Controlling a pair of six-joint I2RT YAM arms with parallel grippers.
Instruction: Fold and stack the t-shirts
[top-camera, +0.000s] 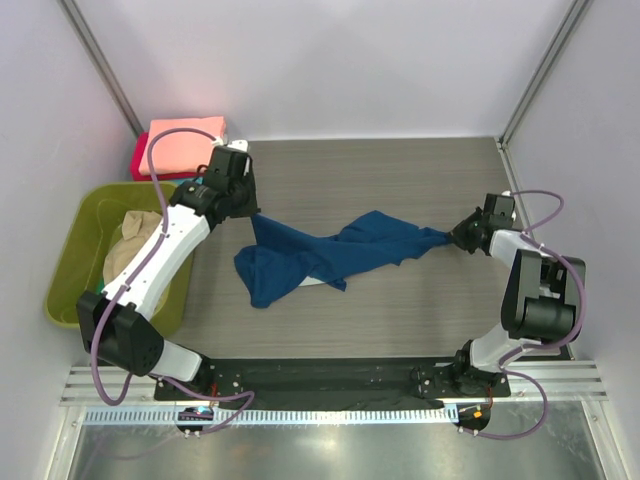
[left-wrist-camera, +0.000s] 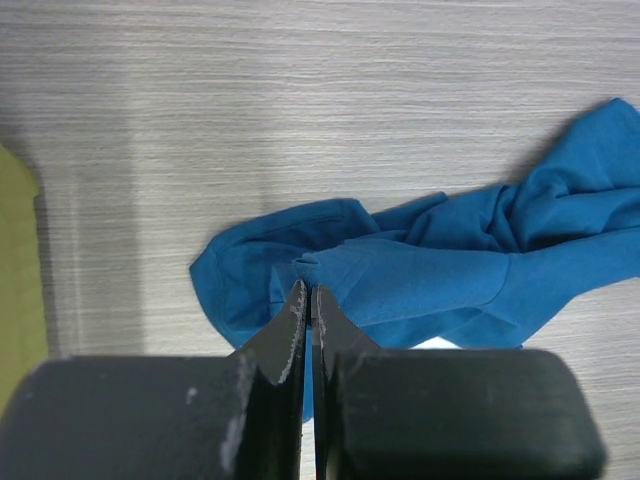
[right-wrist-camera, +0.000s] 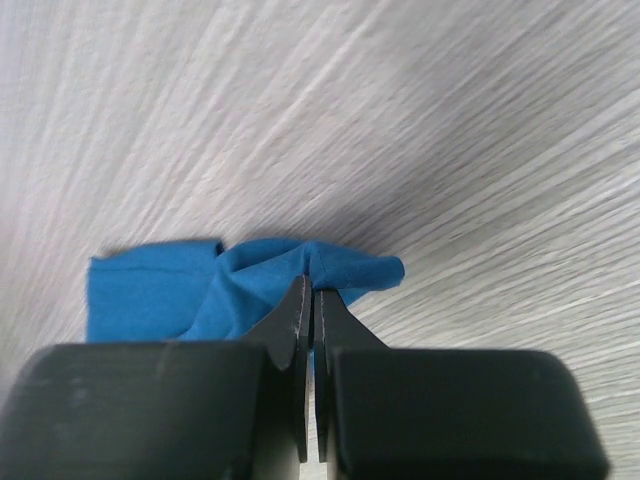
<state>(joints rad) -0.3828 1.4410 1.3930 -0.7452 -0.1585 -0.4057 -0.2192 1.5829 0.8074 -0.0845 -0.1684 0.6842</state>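
A navy blue t-shirt (top-camera: 330, 255) lies crumpled and stretched across the middle of the table, a white patch showing under its lower edge. My left gripper (top-camera: 252, 213) is shut on the shirt's left end (left-wrist-camera: 420, 270). My right gripper (top-camera: 450, 237) is shut on its right end (right-wrist-camera: 250, 280). A salmon-pink shirt (top-camera: 185, 148) lies folded on a red one (top-camera: 140, 160) at the back left. A tan shirt (top-camera: 130, 238) sits in the tub, with a bit of teal cloth (top-camera: 98, 290) beside it.
The olive-green plastic tub (top-camera: 75, 265) stands at the left edge of the table, under my left arm; its corner shows in the left wrist view (left-wrist-camera: 15, 270). Metal frame posts rise at the back corners.
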